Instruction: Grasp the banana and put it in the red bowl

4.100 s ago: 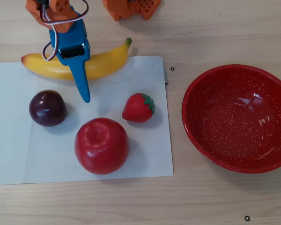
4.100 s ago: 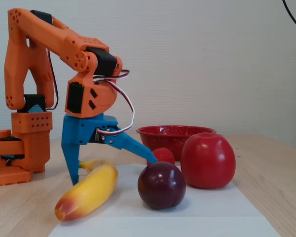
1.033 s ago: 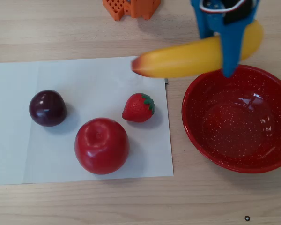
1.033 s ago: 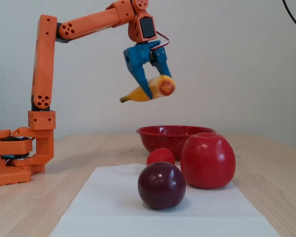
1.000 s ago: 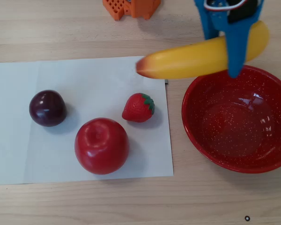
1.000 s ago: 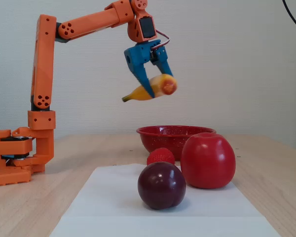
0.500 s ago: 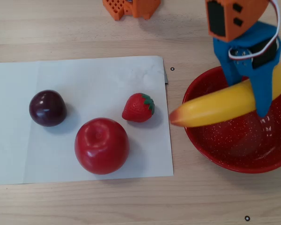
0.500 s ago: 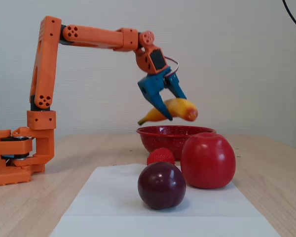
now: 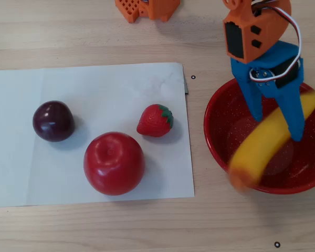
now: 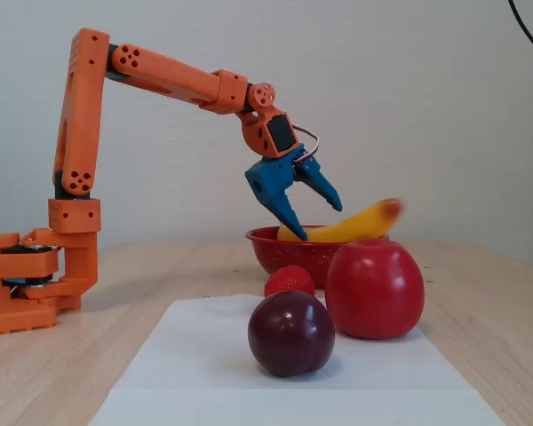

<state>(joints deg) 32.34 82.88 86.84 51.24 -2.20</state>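
The yellow banana (image 9: 260, 155) lies slanted across the red speckled bowl (image 9: 214, 137) at the right of the overhead view. It is motion-blurred and its orange-red end pokes over the bowl's near rim. My blue gripper (image 9: 276, 127) hangs over the bowl with its jaws spread to either side of the banana's upper half. In the fixed view the gripper (image 10: 313, 222) is open just above the bowl (image 10: 284, 253). The banana (image 10: 351, 229) rests slanted on the rim below the fingers, its raised end blurred.
A white paper sheet (image 9: 21, 136) left of the bowl carries a red apple (image 9: 114, 163), a strawberry (image 9: 156, 120) and a dark plum (image 9: 53, 121). The orange arm base (image 10: 31, 275) stands at the left of the fixed view.
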